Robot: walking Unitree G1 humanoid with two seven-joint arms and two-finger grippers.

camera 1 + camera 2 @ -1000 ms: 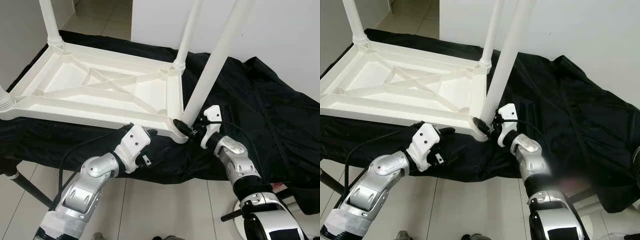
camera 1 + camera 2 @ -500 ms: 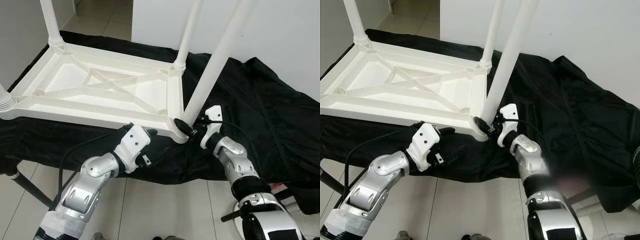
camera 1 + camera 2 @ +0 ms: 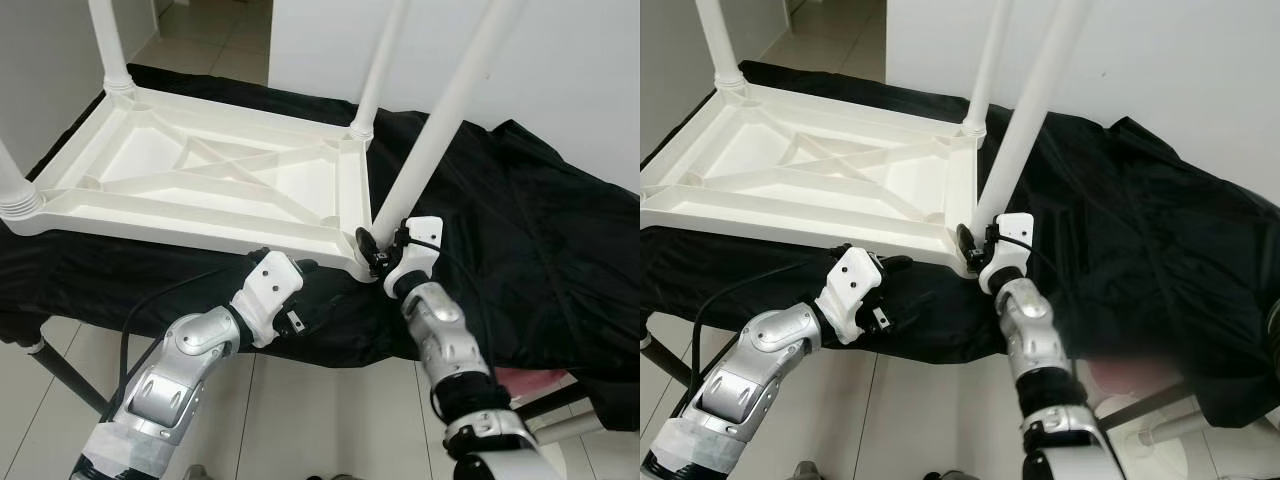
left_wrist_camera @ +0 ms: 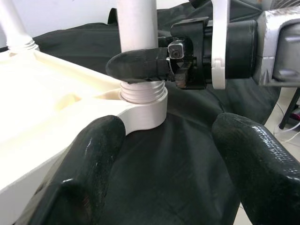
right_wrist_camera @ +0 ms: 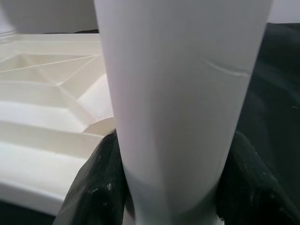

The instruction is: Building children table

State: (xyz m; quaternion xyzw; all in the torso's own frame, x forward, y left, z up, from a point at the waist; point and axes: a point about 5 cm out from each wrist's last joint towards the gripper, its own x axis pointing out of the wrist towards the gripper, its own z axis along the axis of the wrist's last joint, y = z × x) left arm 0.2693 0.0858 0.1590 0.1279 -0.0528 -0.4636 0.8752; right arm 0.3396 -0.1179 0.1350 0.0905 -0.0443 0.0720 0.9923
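Now, from left to right: the upside-down white plastic table top [image 3: 200, 190] lies on a black cloth [image 3: 520, 230], w/ other legs already standing. The left gripper [image 4: 164, 159] waits at abt 7 o'clock of the near corner socket [image 4: 143, 101], its fingers [image 4: 93, 159] wide apart and holding nothing. The right gripper [image 3: 378, 252] has its fingers closed round the base of the upright white plastic leg [image 3: 440, 120], at 3 o'clock of the socket. I think the leg should be turned w/o forcing the thread. The right forearm reaches up steeply, wrist bent toward the corner.
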